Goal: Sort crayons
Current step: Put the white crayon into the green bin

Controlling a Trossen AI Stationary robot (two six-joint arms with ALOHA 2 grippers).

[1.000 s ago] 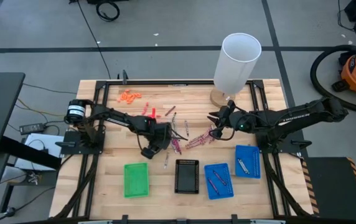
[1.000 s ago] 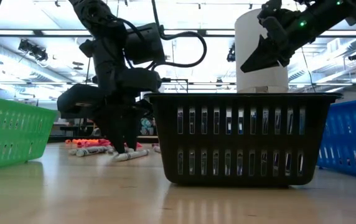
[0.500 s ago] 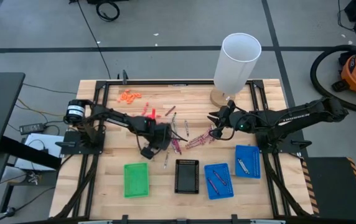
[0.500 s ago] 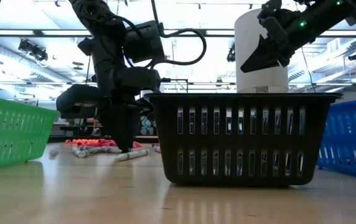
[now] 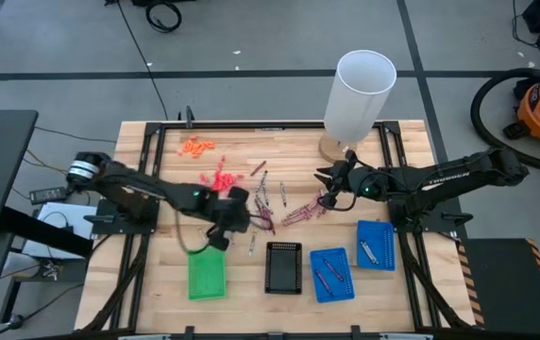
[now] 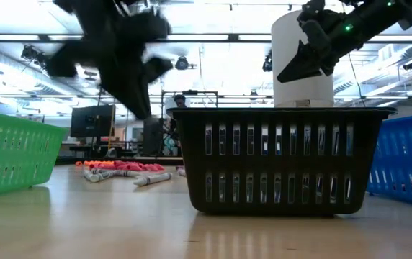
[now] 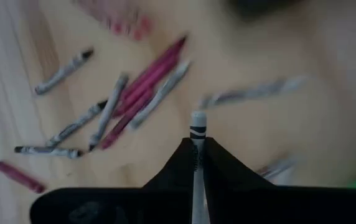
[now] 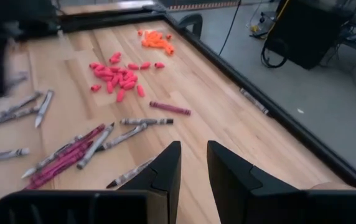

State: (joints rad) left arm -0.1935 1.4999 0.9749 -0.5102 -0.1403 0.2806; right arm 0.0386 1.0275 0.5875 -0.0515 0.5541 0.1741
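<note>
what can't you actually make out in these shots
- Left gripper, low view: smeared by motion blur, so its crayon doesn't show there; the left wrist view shows the grey crayon clamped.
- Black tray, low view: its wall hides the contents.
- Blue trays, high view: crayons inside too small to tell colours.

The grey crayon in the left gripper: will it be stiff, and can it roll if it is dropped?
Probably stiff: the grey crayon stands straight out from the shut left gripper without sagging. It looks round and paper-wrapped, so it may roll on the wooden table.
</note>
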